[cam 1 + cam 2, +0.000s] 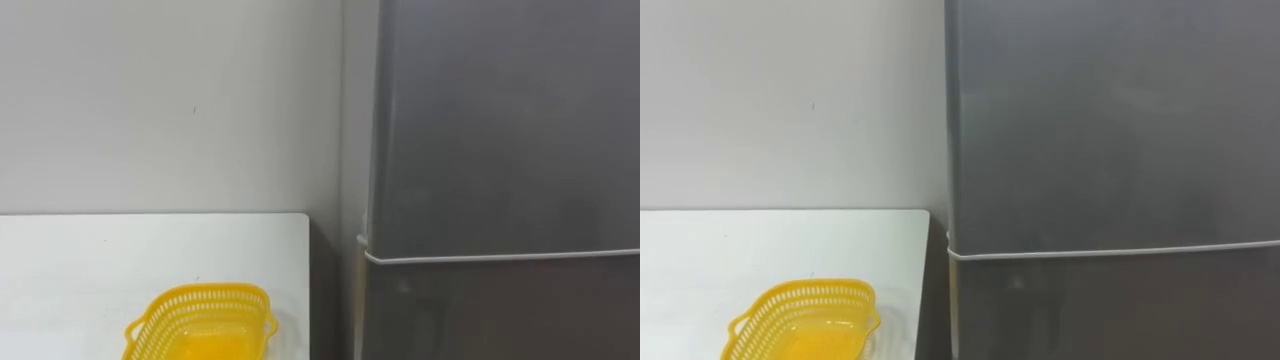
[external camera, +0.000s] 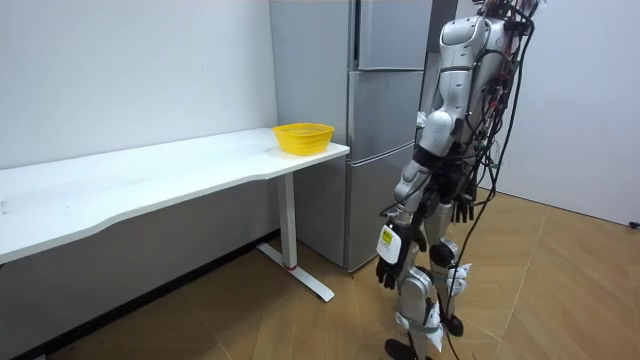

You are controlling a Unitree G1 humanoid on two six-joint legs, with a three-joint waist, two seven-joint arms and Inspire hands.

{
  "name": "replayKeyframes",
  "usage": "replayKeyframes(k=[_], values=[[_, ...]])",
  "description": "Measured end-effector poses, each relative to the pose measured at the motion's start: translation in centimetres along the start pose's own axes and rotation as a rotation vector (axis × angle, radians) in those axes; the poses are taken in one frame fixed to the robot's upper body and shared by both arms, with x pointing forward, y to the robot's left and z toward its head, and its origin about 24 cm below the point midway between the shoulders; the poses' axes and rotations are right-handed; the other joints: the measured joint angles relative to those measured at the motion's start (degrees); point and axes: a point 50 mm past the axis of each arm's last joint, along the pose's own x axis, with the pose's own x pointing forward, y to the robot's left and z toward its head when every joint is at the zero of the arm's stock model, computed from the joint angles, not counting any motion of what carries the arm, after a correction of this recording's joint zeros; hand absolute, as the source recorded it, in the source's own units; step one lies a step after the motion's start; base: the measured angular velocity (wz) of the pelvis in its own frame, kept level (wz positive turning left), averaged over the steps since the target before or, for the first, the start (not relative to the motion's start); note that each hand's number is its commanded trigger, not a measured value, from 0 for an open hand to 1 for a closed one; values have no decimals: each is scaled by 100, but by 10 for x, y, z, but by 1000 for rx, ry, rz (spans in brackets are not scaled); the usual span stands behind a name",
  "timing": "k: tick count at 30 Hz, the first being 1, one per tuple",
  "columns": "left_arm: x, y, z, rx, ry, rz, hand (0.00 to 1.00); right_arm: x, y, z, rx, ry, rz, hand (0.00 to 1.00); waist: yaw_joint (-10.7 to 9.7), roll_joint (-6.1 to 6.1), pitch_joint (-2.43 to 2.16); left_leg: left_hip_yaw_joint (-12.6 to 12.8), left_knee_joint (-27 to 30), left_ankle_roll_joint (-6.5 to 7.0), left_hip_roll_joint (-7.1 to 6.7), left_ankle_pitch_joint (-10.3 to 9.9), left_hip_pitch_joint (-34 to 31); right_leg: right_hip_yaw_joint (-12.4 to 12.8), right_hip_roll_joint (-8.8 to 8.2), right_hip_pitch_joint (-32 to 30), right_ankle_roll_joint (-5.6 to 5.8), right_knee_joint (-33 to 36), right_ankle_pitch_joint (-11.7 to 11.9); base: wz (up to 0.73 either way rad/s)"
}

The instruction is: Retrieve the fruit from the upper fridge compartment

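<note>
The grey fridge (image 1: pixel 500 120) stands straight ahead of me with its doors closed. A pale seam (image 1: pixel 500 257) divides the upper door (image 1: pixel 1110 120) from the door below it. In the room view I stand upright a short step from the fridge (image 2: pixel 385 150), facing it. Both arms hang down at my sides. My left hand (image 2: pixel 392 265) is by my thigh on the side nearer the camera and my right hand (image 2: pixel 462 207) on the far side. Both have relaxed fingers and hold nothing.
A long white table (image 1: pixel 60 270) stands against the wall to the fridge's left. An empty yellow mesh basket (image 1: pixel 200 325) sits at its end nearest the fridge, and shows as a yellow basket (image 2: pixel 303 137) in the room view. Wooden floor (image 2: pixel 560 290) lies behind me.
</note>
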Motion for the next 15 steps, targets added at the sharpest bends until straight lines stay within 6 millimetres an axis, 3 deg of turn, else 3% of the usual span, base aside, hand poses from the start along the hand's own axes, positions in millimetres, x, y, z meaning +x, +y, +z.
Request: replayKeyframes(k=[6, 15], values=[[0, -1, 0, -150, -11, 6, 0, 0, 1, -2, 37, 6, 11, 0, 6, 2, -2, 9, 10, 0, 0, 0, 3, -40, -1, 8, 0, 1, 0, 0], [0, -1, -20, -604, 47, 82, 0, 0, -2, 0, 87, -12, -18, 0, 16, -21, 8, 9, 30, 0, -6, 0, -11, -54, -10, 1, 1, -3, -1, 0]])
